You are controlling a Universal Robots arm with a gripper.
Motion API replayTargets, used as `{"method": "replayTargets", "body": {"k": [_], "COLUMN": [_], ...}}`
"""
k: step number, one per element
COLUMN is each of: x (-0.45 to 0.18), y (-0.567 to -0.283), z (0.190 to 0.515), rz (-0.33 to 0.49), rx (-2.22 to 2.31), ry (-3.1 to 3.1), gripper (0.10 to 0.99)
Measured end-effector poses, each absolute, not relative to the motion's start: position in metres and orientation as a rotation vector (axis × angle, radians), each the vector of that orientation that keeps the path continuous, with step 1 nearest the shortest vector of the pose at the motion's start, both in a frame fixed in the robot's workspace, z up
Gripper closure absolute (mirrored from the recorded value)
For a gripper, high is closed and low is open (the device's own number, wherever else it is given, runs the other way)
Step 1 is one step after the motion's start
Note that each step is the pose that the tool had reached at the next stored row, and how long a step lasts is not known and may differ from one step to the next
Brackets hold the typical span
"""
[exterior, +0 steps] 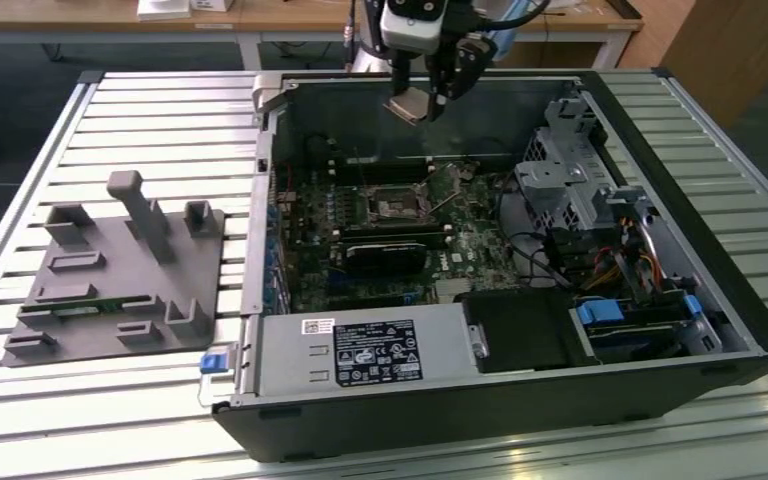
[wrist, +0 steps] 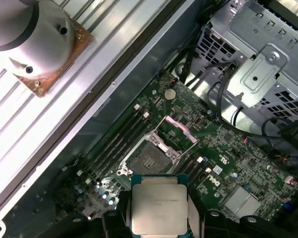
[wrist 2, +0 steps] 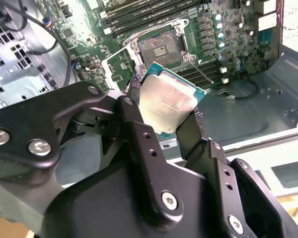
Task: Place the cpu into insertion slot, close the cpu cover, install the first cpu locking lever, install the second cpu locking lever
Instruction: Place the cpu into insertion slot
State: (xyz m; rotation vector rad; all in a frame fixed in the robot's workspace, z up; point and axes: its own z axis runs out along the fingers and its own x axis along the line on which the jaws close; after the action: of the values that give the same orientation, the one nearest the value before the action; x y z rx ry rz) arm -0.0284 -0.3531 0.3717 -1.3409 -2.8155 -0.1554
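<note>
My gripper (exterior: 422, 100) hangs over the rear wall of the open computer case, shut on the cpu (exterior: 408, 105). In both wrist views the cpu (wrist 2: 170, 101) (wrist: 158, 208) is a silver-topped square chip pinched by two edges between the black fingers (wrist 2: 134, 116). The insertion slot (exterior: 395, 206) (wrist 2: 159, 48) (wrist: 146, 161) lies bare on the green motherboard, well below and apart from the chip. The cpu cover (wrist: 181, 130) (wrist 2: 118, 63), a silvery frame, stands flipped open at one side of the slot.
The case walls (exterior: 418, 85) ring the board. A drive cage (exterior: 571, 170) with cables stands at the exterior view's right, a power supply (exterior: 357, 350) at the front. Memory slots (wrist: 114, 144) run beside the socket. A grey fixture (exterior: 111, 270) lies outside, at the left.
</note>
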Motion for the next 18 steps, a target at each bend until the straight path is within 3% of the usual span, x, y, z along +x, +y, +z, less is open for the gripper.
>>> {"method": "replayTargets", "body": {"k": [18], "x": [-0.0296], "y": [-0.3531], "z": [0.3692], "rz": [-0.156], "rx": [-1.671], "ry": [-2.648], "gripper": [0.545]}}
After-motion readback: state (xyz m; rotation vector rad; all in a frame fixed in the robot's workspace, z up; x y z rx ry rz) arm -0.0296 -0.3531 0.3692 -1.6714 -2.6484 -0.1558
